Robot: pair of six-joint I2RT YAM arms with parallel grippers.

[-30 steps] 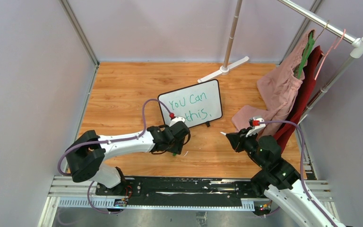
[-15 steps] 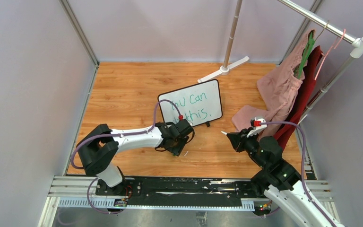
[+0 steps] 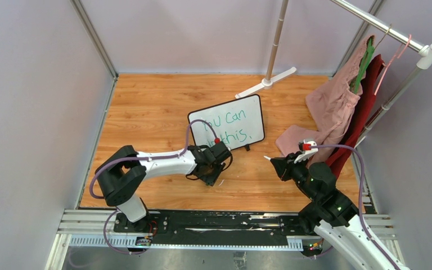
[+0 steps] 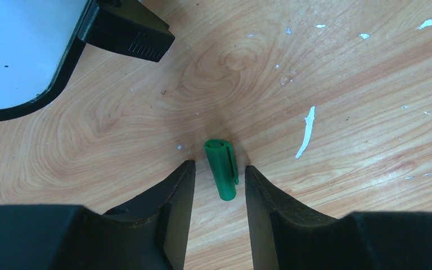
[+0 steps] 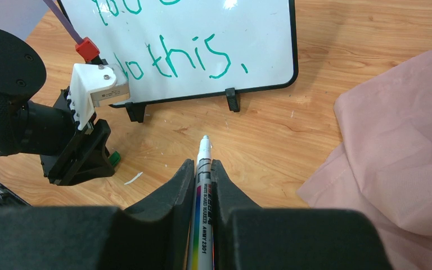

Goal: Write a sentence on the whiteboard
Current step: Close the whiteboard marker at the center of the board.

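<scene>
Just in front of the whiteboard (image 3: 228, 122), a green cap (image 4: 221, 169) is being straddled on the tabletop (image 3: 146, 107) by the left claw (image 4: 219, 167), jaws parted. The marker (image 5: 205, 147) is being clenched in the right claw (image 5: 202, 166). With the sentence (image 5: 197, 59) written there, capping is seemingly being prepared: the cap needs a square pinch.

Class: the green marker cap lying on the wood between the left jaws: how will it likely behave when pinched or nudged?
The cap is a short tube, so probably light and stiff. Lying on its side, it may roll, though its clip should check that. Smooth plastic could slip if pinched off-centre.
</scene>
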